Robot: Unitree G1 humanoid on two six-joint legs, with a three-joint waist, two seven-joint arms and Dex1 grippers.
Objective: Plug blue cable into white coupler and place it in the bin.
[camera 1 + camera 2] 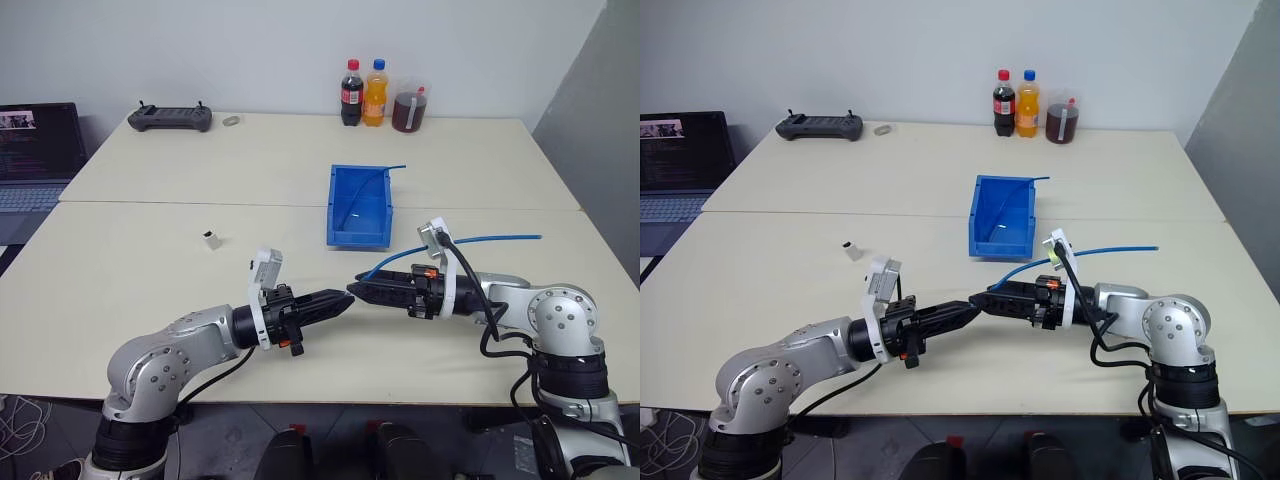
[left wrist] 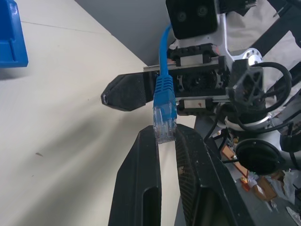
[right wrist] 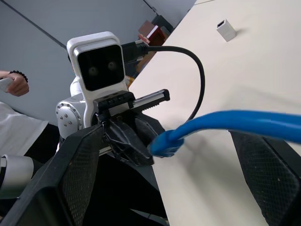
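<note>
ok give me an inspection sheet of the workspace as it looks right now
Surface: pale table, two tops pushed together.
Job's things: blue cable trails right; its plug is pinched by the left gripper. White coupler lies loose. Bin holds another blue cable.
Clutter: controller, three drinks.
Grippers: left shut on plug; right gripper open around the cable.
Cables: black arm leads.
Surroundings: laptop, a person's hand.
</note>
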